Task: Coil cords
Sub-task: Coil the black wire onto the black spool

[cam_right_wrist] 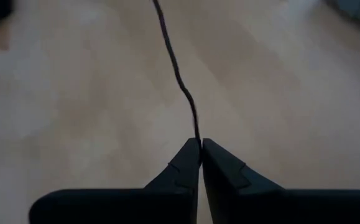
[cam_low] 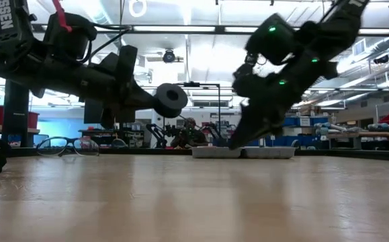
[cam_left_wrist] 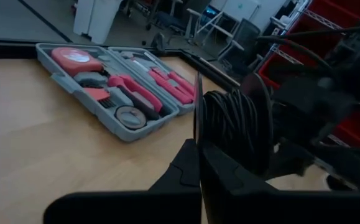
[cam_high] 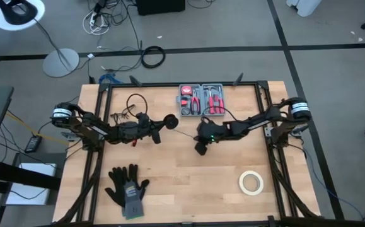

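The cord is a very thin black wire, mostly wound on a small round black spool-like puck (cam_high: 170,121), also in the low view (cam_low: 170,99) and the left wrist view (cam_left_wrist: 232,124). My left gripper (cam_high: 162,127) is shut on the puck above the table's middle. A free stretch of wire (cam_high: 186,131) runs from the puck toward the table's right, to my right gripper (cam_high: 200,145), which is shut on it (cam_right_wrist: 178,68). In the low view both grippers and the puck are above the tabletop; the wire does not show there. My left gripper pinches the puck's thin outer rim (cam_left_wrist: 198,118) between its two fingers, coming level from the table's left. The puck is lifted clear of the table, standing on edge, with the wound wire (cam_left_wrist: 229,134) beside the fingertips. My right gripper pinches the thin wire (cam_right_wrist: 197,135) between its two fingertips, a single strand. The fingers slant down toward the table's left (cam_low: 237,141). The wire runs on from the fingertips along their direction, above the wood, slightly wavy.
A grey tool case (cam_high: 201,101) with red tools lies at the far middle. A white tape roll (cam_high: 251,182) lies near right, black gloves (cam_high: 127,186) near left. Glasses (cam_high: 121,116) lie far left.
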Controlling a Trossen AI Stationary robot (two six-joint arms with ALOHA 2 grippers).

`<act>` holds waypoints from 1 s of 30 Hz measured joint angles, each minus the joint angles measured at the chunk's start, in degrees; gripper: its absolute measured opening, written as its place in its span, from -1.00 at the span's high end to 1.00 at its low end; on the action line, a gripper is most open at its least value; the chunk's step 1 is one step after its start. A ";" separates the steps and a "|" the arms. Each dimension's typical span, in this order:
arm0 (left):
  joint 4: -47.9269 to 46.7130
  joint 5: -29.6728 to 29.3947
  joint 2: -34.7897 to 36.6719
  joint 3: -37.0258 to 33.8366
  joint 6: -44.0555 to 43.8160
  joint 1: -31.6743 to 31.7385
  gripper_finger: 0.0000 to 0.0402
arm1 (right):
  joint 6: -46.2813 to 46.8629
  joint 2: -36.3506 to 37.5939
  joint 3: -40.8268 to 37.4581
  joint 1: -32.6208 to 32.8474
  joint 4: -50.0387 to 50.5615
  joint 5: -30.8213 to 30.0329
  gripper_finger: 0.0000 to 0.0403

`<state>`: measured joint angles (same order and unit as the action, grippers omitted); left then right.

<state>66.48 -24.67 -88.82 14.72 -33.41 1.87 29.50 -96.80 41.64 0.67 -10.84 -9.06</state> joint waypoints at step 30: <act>-0.16 1.41 0.00 0.04 1.64 -0.02 1.00 | -12.91 -15.18 -4.34 2.66 -50.51 -10.64 0.81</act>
<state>66.32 -23.27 -88.82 14.75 -31.77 1.85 16.59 -111.99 37.31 3.33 -61.34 -19.70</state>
